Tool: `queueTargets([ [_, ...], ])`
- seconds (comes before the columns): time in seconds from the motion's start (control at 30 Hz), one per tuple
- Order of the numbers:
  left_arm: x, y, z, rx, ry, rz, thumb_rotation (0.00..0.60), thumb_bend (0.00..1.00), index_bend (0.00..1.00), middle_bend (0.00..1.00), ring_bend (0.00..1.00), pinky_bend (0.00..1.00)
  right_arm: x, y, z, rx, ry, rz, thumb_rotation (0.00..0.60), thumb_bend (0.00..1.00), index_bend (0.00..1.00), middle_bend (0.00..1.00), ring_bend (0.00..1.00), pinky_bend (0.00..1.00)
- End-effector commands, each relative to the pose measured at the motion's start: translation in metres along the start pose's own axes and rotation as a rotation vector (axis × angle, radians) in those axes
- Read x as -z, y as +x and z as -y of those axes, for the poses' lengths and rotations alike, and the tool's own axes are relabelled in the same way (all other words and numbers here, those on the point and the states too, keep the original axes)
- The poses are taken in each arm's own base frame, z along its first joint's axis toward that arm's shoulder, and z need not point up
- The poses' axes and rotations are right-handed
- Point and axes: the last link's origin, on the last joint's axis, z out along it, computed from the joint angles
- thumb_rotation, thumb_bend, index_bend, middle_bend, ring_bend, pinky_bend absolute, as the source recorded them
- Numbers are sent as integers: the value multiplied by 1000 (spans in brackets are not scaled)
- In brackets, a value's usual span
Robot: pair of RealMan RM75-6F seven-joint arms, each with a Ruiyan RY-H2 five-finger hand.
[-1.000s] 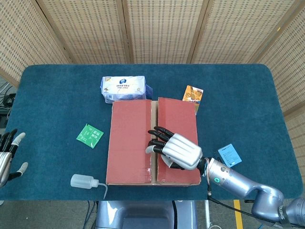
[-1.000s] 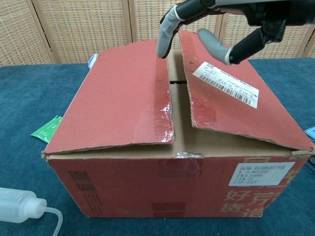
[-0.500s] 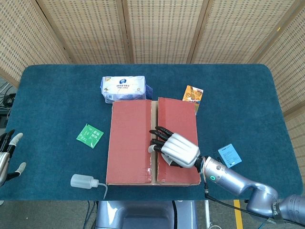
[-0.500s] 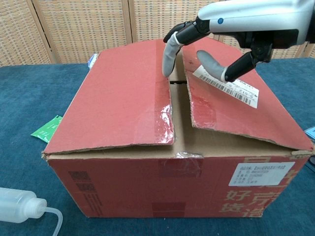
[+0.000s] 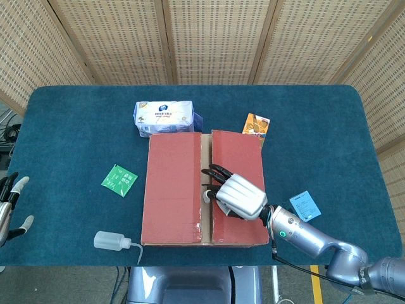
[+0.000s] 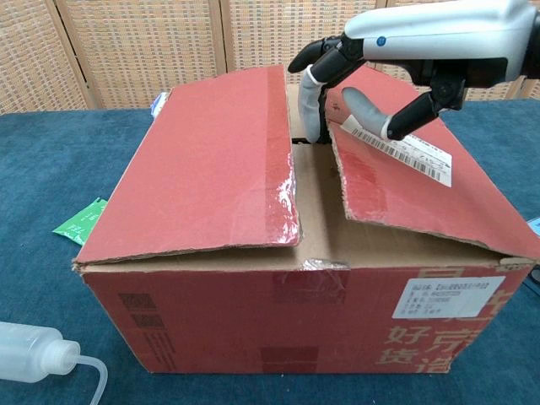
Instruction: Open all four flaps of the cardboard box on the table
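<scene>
The red cardboard box point(image 5: 177, 190) stands mid-table with its two top flaps nearly closed. In the chest view the left flap point(image 6: 211, 169) and the right flap point(image 6: 422, 186) slope up to a gap between them. My right hand point(image 5: 238, 195) lies over the right flap's inner edge. Its fingers point(image 6: 313, 101) reach down into the gap and its thumb point(image 6: 369, 111) presses on the flap's top by the white label, so it pinches that edge. My left hand point(image 5: 9, 208) hangs off the table's left edge, fingers spread and holding nothing.
A tissue pack point(image 5: 164, 117) and an orange packet point(image 5: 256, 124) lie behind the box. A green sachet point(image 5: 119, 180) and a white squeeze bottle point(image 5: 114, 241) are to its left, and a blue card point(image 5: 304, 206) to its right. Wicker screens stand behind the table.
My right hand's fingers have dropped into the gap and drawn the right flap rightward, widening the gap. The left hand has slipped a little further off the left edge.
</scene>
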Motion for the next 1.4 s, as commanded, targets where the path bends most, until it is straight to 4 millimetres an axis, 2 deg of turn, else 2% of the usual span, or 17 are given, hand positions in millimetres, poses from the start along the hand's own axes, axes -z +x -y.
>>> queueTargets([
  [0.03, 0, 0, 0, 1, 0, -2, 600, 326, 75, 0, 0, 0, 1, 0, -1, 2, 0, -3, 600, 878, 437, 493, 93, 43],
  [0.3, -1, 2, -2, 4, -5, -9, 600, 325, 75, 0, 0, 0, 6, 10, -1, 30, -2, -20, 600, 878, 458, 534, 128, 43],
  [0.8, -1, 5, 0, 11, -6, -27, 600, 326, 75, 0, 0, 0, 24, 44, -3, 84, -25, -77, 600, 878, 459, 535, 134, 43],
  [1.4, 1, 7, 1, 7, -15, -32, 600, 326, 75, 0, 0, 0, 51, 78, -27, 175, -122, -100, 600, 878, 459, 535, 138, 43],
])
